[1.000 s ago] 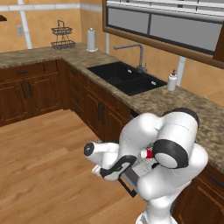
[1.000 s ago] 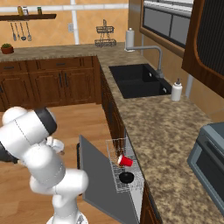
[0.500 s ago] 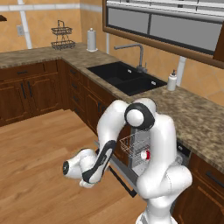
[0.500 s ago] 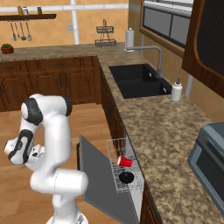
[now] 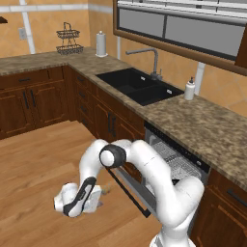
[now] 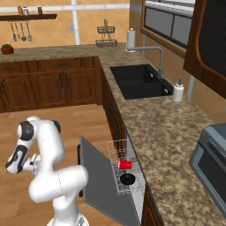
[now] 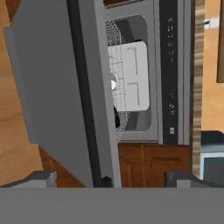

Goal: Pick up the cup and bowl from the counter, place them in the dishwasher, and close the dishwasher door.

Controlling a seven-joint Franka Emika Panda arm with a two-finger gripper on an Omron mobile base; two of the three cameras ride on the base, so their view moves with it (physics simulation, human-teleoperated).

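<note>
The cup (image 6: 125, 164) lay on its side in the pulled-out rack (image 6: 115, 152) of the dishwasher (image 7: 144, 78), with the bowl (image 6: 128, 178) just beside it toward the rack's front edge. The door (image 6: 99, 176) stood partly open, below the worktop (image 6: 163, 145) edge. The gripper (image 5: 99, 198) hung low over the floor (image 5: 43, 159), off the door's outer face; its jaws seemed apart, though the view was poor.

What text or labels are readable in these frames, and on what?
None readable.
The dishwasher control strip carries small pale marks, too blurred to read.
The soap bottle, the cup and the toaster oven show no print.
</note>
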